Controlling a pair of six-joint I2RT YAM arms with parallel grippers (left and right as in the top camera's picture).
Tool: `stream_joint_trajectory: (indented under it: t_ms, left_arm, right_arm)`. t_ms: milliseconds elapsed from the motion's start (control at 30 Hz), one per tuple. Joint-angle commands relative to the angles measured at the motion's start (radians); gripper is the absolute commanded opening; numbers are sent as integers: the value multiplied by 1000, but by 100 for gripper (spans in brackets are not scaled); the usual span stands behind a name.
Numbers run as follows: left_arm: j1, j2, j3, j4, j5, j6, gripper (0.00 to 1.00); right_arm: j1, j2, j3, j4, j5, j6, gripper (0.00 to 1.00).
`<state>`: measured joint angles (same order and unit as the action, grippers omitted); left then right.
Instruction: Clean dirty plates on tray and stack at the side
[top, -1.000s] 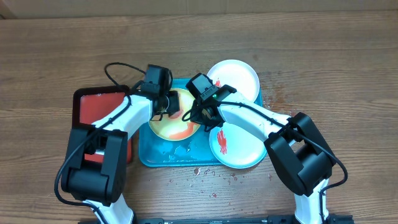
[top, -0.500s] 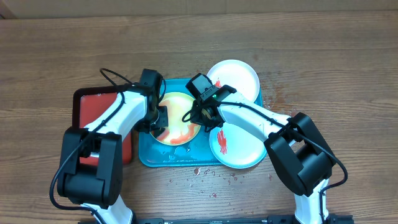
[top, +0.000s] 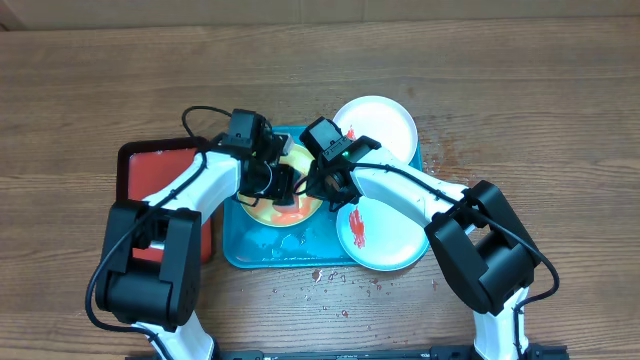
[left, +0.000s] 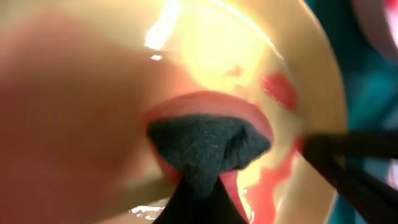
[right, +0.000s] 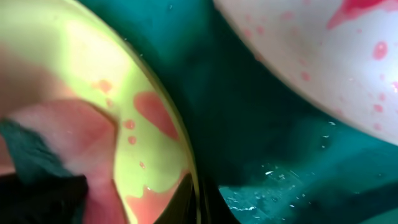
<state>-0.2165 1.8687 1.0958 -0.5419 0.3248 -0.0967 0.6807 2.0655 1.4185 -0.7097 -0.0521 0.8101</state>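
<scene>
The yellow-green rimmed plate (top: 262, 210) lies on the turquoise tray (top: 250, 252), smeared with red sauce. My left gripper (top: 283, 188) is shut on a pink sponge with a dark scouring side and presses it onto this plate (left: 217, 56). My right gripper (top: 318, 188) is shut on the plate's right rim (right: 168, 124); the rim runs between its fingers (right: 202, 202). The light-blue rimmed plate (top: 385, 240), with a red smear, overlaps the tray's right edge. The white plate (top: 385, 125) sits at the tray's far right corner and shows in the right wrist view.
A smaller dark-rimmed red tray (top: 160, 175) stands left of the turquoise tray, under my left arm. Red sauce drops speckle the wooden table (top: 330, 280) in front of the tray. Water drops lie on the tray floor (right: 261, 137).
My left gripper with the sponge swept left across the yellow-green plate, then back right toward its middle. The right gripper stayed on the rim.
</scene>
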Motion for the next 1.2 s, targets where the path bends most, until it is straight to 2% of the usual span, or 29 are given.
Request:
stream_joint_trajectory:
  t_ms: [0, 167, 267, 400, 467, 533, 833, 1033, 1167]
  left_arm:
    - [37, 25, 115, -78, -260, -136, 4]
    - [111, 25, 431, -410, -298, -155, 4]
    - [164, 25, 687, -643, -275, -154, 4]
    - [194, 25, 884, -813, -272, -153, 4]
    - [201, 25, 963, -886, -272, -145, 4]
    - [201, 25, 1009, -929, -272, -133, 4]
    - [220, 13, 1035, -1097, -277, -109, 4]
    - [254, -97, 1013, -1148, -273, -101, 4]
    - [256, -227, 969, -1148, -336, -92, 4]
  right_arm:
    - [-3, 11, -9, -11, 5, -20, 4]
    - [-3, 11, -9, -10, 5, -23, 4]
    - [-3, 11, -9, -8, 5, -23, 15]
    - [-3, 17, -10, 2, 4, -23, 21]
    - [-3, 22, -10, 5, -5, -23, 20]
    - [-3, 24, -10, 5, -10, -23, 4]
    - [-2, -58, 62, -75, 16, -133, 4]
    - [11, -189, 147, -200, 212, -206, 4]
    - [58, -235, 187, -274, 432, -221, 4]
